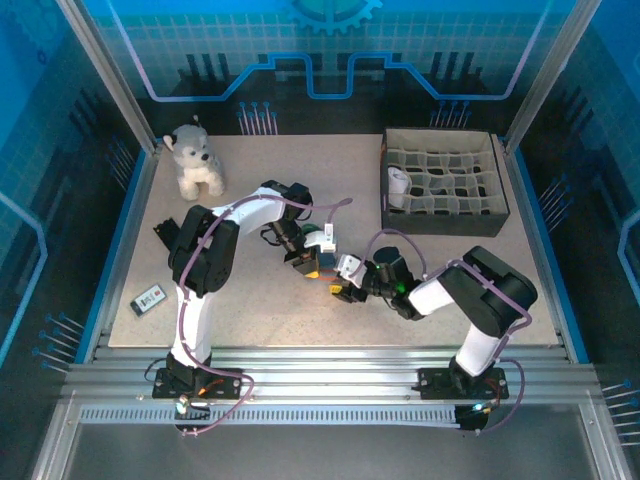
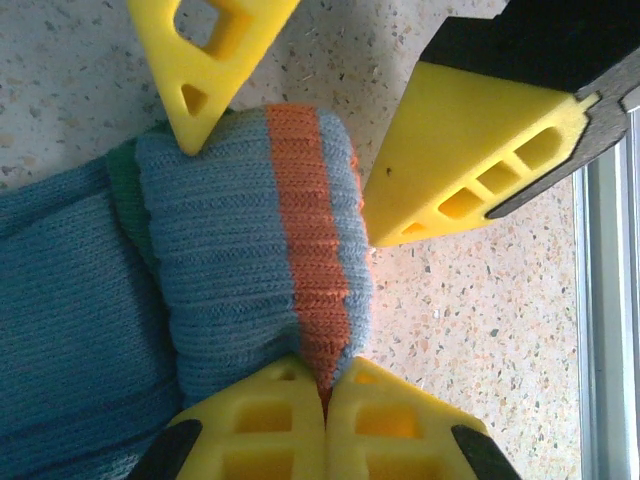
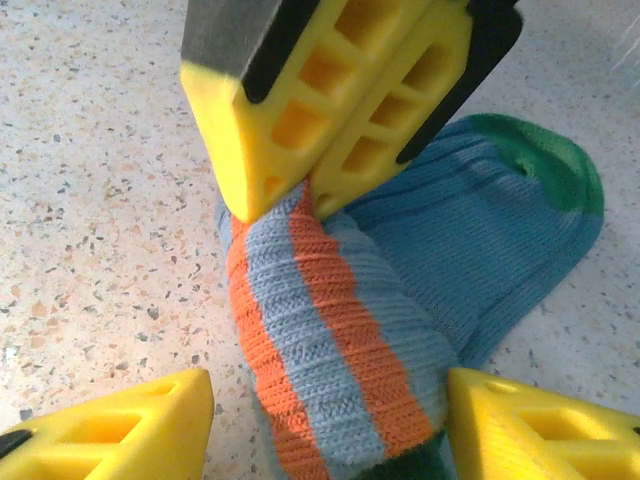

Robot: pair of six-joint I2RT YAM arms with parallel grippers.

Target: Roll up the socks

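- The left arm (image 1: 215, 235) rises from its base at the table's (image 1: 250, 320) 7 o'clock. It bends at the elbow, reaches toward 1 o'clock, then folds its wrist down over the table's middle.
- The right arm (image 1: 480, 295) comes up from its base at 5 o'clock. Its elbow is bent and its forearm runs low toward 9 o'clock, so the two wrists meet nose to nose at the centre.
- The left gripper (image 2: 325, 375) has its jaws pressed together, pinching the orange band on the cuff of the teal-green sock (image 3: 330, 340).
- The right gripper (image 3: 330, 390) has its jaws spread, one finger on either side of the sock's rolled part.
- In the left wrist view, the right gripper's finger at 11 o'clock touches the roll. The one at 2 o'clock is just beside it; contact cannot be told.
- The sock lies on the table at its centre, between the two grippers. Its cuff end is rolled into a thick grey-blue and orange bundle, and its blue foot lies flat.
- In the right wrist view, the green toe points to 2 o'clock.
- A plush dog (image 1: 195, 160) sits at 10 o'clock and a divided box (image 1: 443, 180) at 2 o'clock, both well apart from the grippers.
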